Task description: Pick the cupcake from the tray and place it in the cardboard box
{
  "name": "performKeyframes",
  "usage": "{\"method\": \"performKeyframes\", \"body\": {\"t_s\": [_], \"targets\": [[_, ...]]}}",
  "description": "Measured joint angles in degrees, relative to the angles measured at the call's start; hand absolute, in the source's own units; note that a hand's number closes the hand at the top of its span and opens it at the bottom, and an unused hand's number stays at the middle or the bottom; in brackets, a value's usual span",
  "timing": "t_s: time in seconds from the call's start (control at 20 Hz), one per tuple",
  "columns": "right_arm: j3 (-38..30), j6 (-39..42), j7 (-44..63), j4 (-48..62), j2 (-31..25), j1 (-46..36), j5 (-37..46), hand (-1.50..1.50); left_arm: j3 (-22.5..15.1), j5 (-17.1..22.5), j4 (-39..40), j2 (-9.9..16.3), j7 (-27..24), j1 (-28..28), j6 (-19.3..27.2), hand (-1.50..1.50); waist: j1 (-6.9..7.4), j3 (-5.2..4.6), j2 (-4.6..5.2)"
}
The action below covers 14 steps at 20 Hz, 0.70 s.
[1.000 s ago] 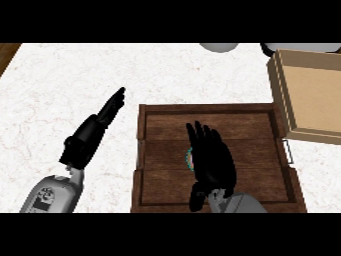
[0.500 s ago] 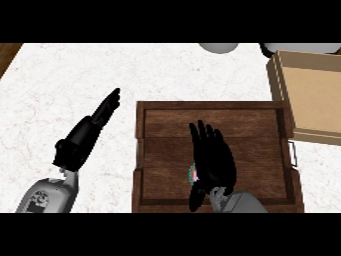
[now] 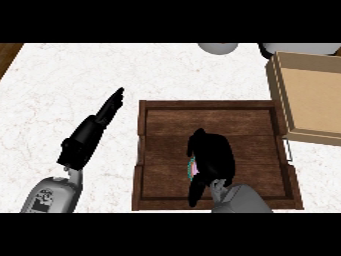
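Right hand (image 3: 211,156) curled round cupcake (image 3: 193,169) in tray (image 3: 158,131), left hand (image 3: 92,134) relaxed; lift straight up, then over to box (image 3: 322,102).

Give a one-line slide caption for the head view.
Right hand curled over the cupcake in the tray; cardboard box waits at right.

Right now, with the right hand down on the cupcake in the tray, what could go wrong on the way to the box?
1. The right robot hand hides most of the cupcake; only a sliver shows at its left, so the hold may be off-center and it could slip.
2. The cardboard box has a raised wall beside the tray; a low carry could clip it.
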Motion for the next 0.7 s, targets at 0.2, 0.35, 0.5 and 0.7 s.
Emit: {"method": "performKeyframes", "body": {"t_s": [0.2,0.35,0.5,0.7], "targets": [[-1.9,-1.2,-8.1,-3.4,-7.9,3.6,-1.2,1.50,1.6,0.5,0.9,0.6,-0.4,-0.4,-0.6,0.00,-0.36,0.13,0.25],[-6.9,-2.8,-19.2,-5.3,-18.7,7.4,-5.2,1.50,2.2,0.7,0.6,0.9,-0.3,-0.2,-0.6,0.00,-1.11,0.33,0.55],[-12.7,-6.7,-30.8,-4.8,-27.9,11.3,-8.5,1.50,2.7,1.0,0.7,1.1,0.0,-0.4,-0.7,0.00,-1.49,0.42,0.78],[-20.5,-13.9,-42.1,-4.0,-35.6,15.9,-11.3,1.50,3.4,1.1,1.3,1.8,-1.0,-0.2,-1.4,0.00,-1.40,0.45,0.91]]}}
